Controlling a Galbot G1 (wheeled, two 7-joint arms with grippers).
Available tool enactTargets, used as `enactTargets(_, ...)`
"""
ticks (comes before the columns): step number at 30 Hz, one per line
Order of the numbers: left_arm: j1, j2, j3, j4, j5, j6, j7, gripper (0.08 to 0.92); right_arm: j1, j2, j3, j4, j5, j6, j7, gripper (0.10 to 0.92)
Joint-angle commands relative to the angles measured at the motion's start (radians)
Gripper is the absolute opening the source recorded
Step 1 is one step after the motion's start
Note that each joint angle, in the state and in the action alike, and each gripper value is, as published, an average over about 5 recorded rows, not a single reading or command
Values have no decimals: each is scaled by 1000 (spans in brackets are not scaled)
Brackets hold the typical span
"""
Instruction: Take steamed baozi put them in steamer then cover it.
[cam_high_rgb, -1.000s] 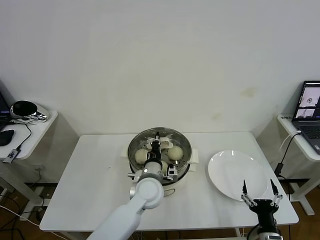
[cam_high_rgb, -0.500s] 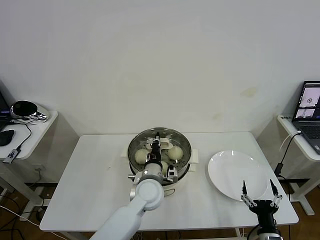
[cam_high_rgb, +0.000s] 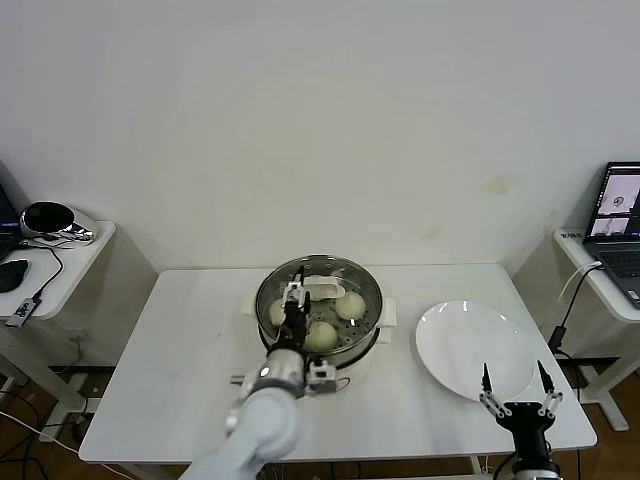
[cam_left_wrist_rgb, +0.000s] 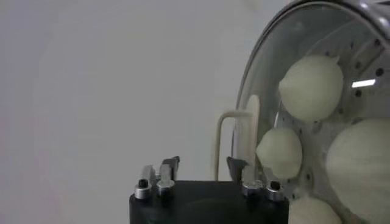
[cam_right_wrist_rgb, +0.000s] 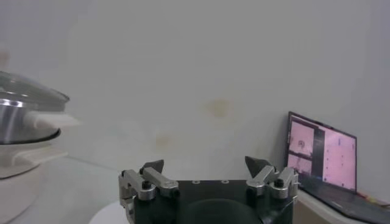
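Note:
The steamer (cam_high_rgb: 263, 322) stands mid-table with the glass cover (cam_high_rgb: 366, 285) lying on it; its cream handle (cam_high_rgb: 322, 291) shows at centre. Three baozi show through the glass, one of them (cam_high_rgb: 350, 304) toward the plate. My left gripper (cam_high_rgb: 294, 303) hangs open over the cover's near left part, just beside the handle, holding nothing. In the left wrist view the gripper (cam_left_wrist_rgb: 204, 165) is open, with the handle (cam_left_wrist_rgb: 234, 143) just beyond its fingertips and a baozi (cam_left_wrist_rgb: 311, 87) behind the glass. My right gripper (cam_high_rgb: 513, 386) waits open at the table's front right, and its wrist view (cam_right_wrist_rgb: 205, 164) shows it empty.
A white plate (cam_high_rgb: 475, 350) lies right of the steamer, under the right gripper's tips. A laptop (cam_high_rgb: 620, 215) sits on the side table at far right. Another side table at far left carries a dark shiny object (cam_high_rgb: 50, 218) and cables.
The left gripper has opened, let go of the cover's handle and drawn back toward the robot and slightly left. The cover stays on the steamer. The right arm has not moved.

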Motion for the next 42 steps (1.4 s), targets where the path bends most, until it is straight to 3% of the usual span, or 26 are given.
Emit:
enactTargets(1,454,148,-313,-435,-640,-156,-321,725,-8,-2,-9,10,-2,1,-2,823)
enactTargets(5,698,121,-590,-416,-1151,-476,-410,808,-17,-13,-43,15,6,-4,-6,823)
enactTargets(8,823,98,-674,-386,-1336,-549,-454,821,-33,-40,-81,16,25,-10,-10,823)
enactTargets(14,968,23,-662,-280,-1512,-724,-512,823,-83,-107,-117,25,101,-55,-42,823)
enactTargets(20,1015,-18,-637,-123,-1520,-854,-539,823,-136,-152,-153,54,165,-103,-88,823)
enactTargets(31,1029,-32,-620,-131,-1510,-871,-498,823,-194,-155,-220,66,210,-123,-81,823)
enactTargets(42,1015,-34,-602,-172,-1566,-777,-490,823,-213,-161,-253,64,266,-122,-49,823)
